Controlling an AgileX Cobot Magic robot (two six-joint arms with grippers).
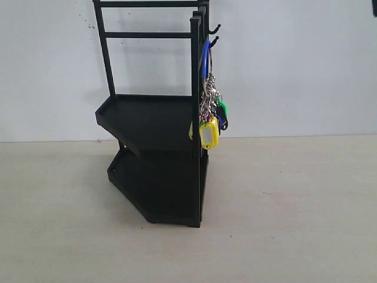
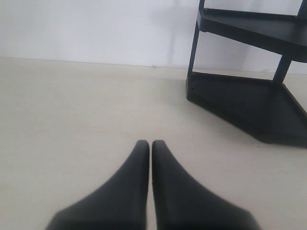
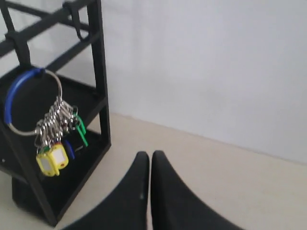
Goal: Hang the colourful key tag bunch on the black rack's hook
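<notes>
My left pincer (image 2: pixel 151 143) is pressed together, its two black tips meeting with only a hairline between them, and it pinches nothing. It hangs over the pale worktop (image 2: pixel 72 120), with the foot of the rack (image 2: pixel 249 105) near it but not touching. My right pincer (image 3: pixel 150 153) is also pressed together and empty, and it sits apart from the rack. Only the tip of one of my arms shows in the exterior view.

The key tag bunch (image 1: pixel 210 112) hangs on the rack's right side in the exterior view. Its large ring (image 3: pixel 57 84), partly covered by a blue sleeve (image 1: pixel 204 59), is looped over the hook (image 1: pixel 214 41), which sits just below the twin upper prong (image 1: pixel 215 28). Silver chain links (image 1: pixel 209 97) drop from the ring. The tags cluster beneath them, with a yellow tag (image 1: pixel 209 135) lowest and a green tag (image 1: pixel 221 110) higher up. The bunch dangles just beside the front post (image 1: pixel 195 88), about level with the upper shelf (image 1: pixel 147 118) and well above the worktop. The rack stands upright in front of a white wall (image 1: pixel 294 71).
</notes>
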